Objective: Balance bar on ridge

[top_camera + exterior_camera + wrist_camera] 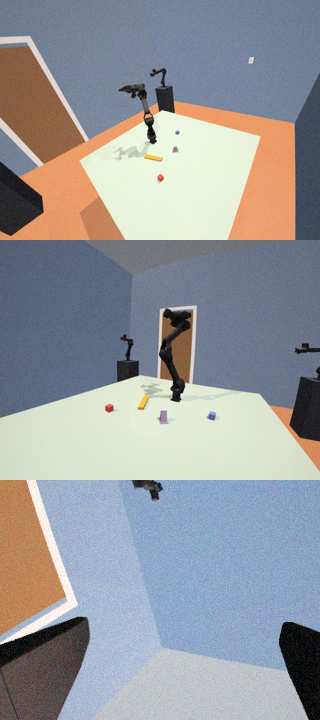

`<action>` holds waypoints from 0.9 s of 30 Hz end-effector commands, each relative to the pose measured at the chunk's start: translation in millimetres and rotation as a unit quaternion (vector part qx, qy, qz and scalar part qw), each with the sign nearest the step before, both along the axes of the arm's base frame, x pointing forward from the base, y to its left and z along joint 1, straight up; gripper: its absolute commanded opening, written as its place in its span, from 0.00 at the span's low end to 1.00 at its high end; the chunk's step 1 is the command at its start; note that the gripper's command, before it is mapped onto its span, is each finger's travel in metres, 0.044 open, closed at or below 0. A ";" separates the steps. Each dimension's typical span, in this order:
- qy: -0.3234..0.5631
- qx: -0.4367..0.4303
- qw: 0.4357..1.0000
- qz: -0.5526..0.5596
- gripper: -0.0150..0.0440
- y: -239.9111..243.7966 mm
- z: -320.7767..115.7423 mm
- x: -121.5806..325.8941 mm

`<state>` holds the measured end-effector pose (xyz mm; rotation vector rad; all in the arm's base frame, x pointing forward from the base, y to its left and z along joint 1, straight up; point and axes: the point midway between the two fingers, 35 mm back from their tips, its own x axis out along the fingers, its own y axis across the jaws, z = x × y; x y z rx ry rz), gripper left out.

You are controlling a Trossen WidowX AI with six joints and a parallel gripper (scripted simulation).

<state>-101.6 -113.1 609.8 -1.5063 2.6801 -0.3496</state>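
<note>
A flat yellow bar (153,157) (143,403) lies on the pale table top (201,186) (129,446), near the arm's base. A small light purple ridge (175,149) (163,416) stands upright on the table, a short way from the bar and not touching it. My gripper (185,631) is open and empty, its two fingers wide apart in the wrist view. It is raised high above the table and points away from the bar and the ridge. The wrist view shows neither of them.
A red cube (160,177) (109,408) lies beyond the bar from the arm's base. A blue cube (177,132) (212,415) lies on the other side of the ridge. Dark pedestals (165,99) (127,370) with other arms stand off the table.
</note>
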 end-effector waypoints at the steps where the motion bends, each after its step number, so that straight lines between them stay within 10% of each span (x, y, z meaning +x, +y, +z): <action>1: 0.000 -0.001 1.000 -0.001 0.89 0.3 0.2 -0.3; 27: -0.045 -0.173 0.970 -0.161 0.79 74.6 20.3 -50.4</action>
